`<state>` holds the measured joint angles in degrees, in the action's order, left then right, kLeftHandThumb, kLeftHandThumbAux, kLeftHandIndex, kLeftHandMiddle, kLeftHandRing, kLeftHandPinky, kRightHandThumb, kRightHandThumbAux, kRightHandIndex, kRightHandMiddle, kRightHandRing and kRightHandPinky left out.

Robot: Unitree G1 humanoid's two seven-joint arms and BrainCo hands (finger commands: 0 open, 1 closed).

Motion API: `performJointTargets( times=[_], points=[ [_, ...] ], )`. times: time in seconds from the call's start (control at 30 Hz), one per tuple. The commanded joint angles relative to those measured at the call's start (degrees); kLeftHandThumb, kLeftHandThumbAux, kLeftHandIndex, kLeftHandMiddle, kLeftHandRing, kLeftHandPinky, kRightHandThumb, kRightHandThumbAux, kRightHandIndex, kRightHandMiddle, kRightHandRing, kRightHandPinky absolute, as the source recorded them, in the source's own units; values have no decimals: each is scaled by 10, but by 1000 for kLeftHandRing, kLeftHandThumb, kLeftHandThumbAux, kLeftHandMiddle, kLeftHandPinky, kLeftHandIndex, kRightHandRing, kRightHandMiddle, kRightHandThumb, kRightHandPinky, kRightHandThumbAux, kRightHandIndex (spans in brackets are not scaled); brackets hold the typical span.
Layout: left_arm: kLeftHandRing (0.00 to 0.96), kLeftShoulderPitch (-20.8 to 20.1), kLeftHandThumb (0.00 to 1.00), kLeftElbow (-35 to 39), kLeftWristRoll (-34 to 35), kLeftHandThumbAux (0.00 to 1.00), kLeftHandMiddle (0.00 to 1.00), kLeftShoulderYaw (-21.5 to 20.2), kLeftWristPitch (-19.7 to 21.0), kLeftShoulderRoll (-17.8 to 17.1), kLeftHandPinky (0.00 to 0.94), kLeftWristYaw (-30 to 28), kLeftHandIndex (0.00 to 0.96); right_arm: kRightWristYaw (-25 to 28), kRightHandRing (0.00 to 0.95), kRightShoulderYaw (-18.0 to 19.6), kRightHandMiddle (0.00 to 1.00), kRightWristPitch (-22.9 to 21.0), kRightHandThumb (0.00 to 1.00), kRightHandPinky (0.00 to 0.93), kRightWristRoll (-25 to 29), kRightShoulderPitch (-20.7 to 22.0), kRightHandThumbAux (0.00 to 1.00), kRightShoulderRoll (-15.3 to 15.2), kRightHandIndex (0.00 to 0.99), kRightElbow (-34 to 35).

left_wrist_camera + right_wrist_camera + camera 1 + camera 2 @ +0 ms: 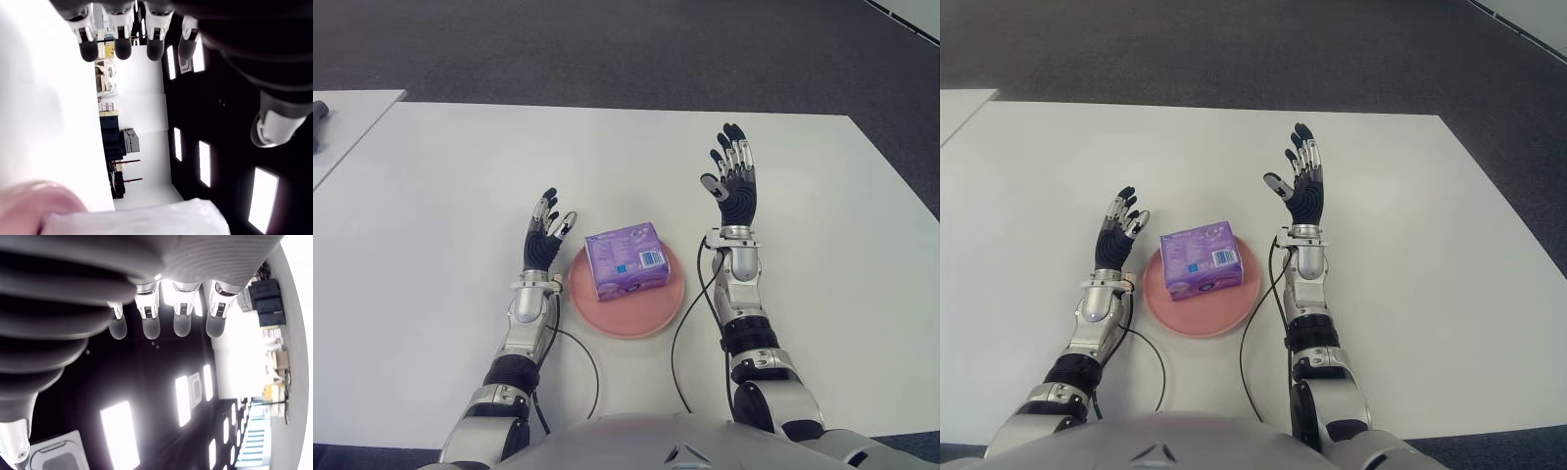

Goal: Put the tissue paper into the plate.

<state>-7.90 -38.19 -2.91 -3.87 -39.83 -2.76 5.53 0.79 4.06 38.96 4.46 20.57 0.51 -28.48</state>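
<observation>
Head stereo pair looks down (shared table point(431, 196)); wrist cameras close.

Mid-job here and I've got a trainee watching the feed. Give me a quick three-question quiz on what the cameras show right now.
1. True or false: the tissue pack lies on the pink plate.
2. Which hand is holding the pack? A) left hand B) right hand C) neither
3. Fill in: the plate sits on the white table between the robot's two ____.

Key
1. True: the purple pack lies on the plate.
2. C: both hands are open with fingers pointing up, one at each side of the plate.
3. hands
</observation>
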Motion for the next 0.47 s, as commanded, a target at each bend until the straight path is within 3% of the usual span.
performJointTargets(
  times=[0.03,0.1,0.17,0.23,0.47],
  points=[
    [0,0,0,3,-4,492,0,-3,-5,-7,0,1,0,-4,0,-1,31,-9,37,0,-8,3,592,5,47,-5],
    [0,0,0,4,-3,491,0,-3,-7,-10,0,-2,0,-5,0,-2,31,-9,37,0,-10,3,592,6,47,-5],
    [0,1,0,4,-1,490,0,-4,-7,-13,0,-5,0,-163,0,-25,20,-51,30,0,-131,-66,560,-16,30,-136],
    [0,1,0,6,1,488,0,-5,-5,-15,0,-6,0,-221,0,-34,10,-59,27,0,-173,-91,534,-28,15,-218],
    [0,3,0,9,9,474,0,-11,5,-19,0,-6,0,-193,0,-20,0,-27,31,0,-139,-62,543,-30,0,-289]
  ],
)
